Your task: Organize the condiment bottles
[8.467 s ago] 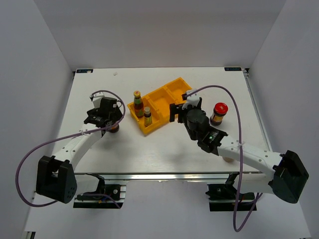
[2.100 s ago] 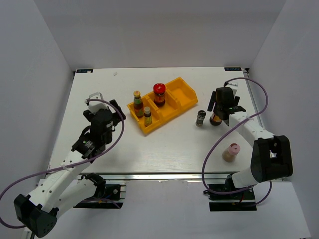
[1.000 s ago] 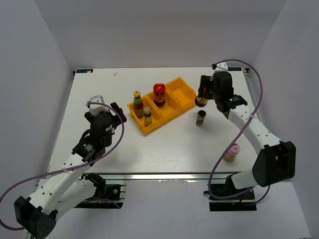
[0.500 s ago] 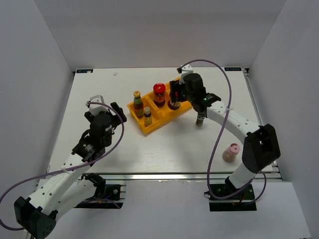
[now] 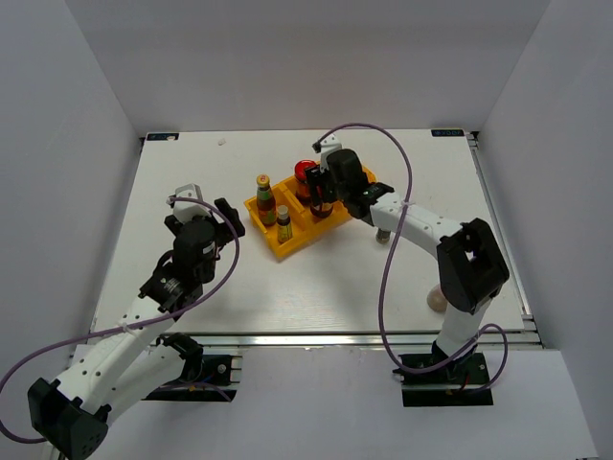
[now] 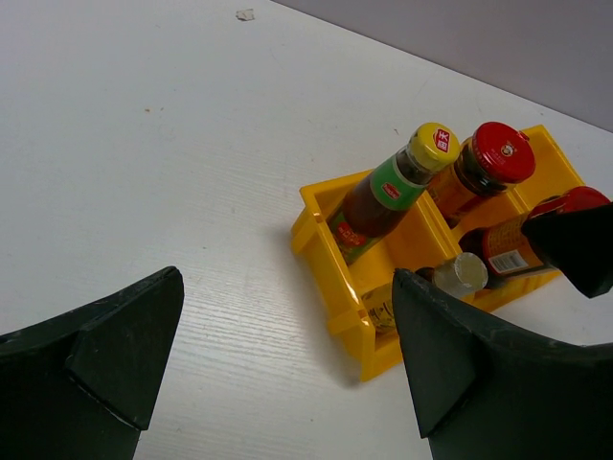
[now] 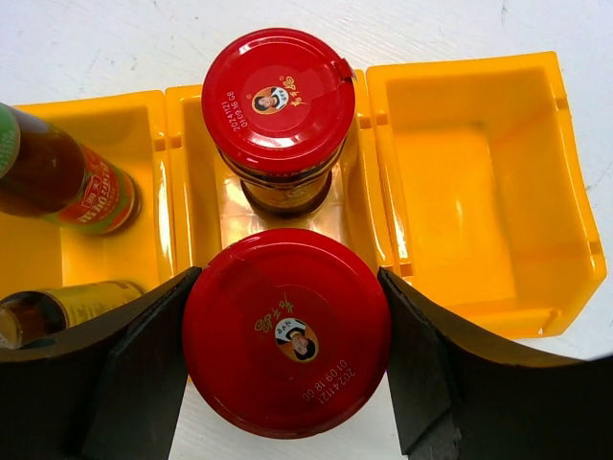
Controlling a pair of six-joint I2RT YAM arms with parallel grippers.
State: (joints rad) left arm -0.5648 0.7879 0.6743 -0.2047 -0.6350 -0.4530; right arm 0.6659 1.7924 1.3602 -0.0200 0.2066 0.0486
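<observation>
My right gripper point(image 5: 324, 196) is shut on a red-lidded dark jar point(image 7: 286, 331) and holds it at the front of the middle compartment of the yellow tray point(image 5: 271, 244). A second red-lidded jar point(image 7: 278, 101) stands behind it in that compartment. The yellow-capped, green-and-red-labelled sauce bottle point(image 5: 263, 195) and the slim yellow-capped bottle point(image 5: 283, 222) stand in the left compartment. The pink-lidded shaker point(image 5: 435, 301) shows partly behind my right arm. The dark-lidded jar is partly hidden by that arm. My left gripper point(image 5: 206, 213) is open and empty, left of the tray.
The tray's right compartment point(image 7: 479, 182) holds nothing. In the left wrist view the tray point(image 6: 330, 254) lies ahead and to the right, with bare white table point(image 6: 144, 144) between. White walls enclose the table on three sides.
My right gripper has carried the red-lidded jar left from the table's right side, over the tray's right end, to the middle compartment. My left arm has risen.
</observation>
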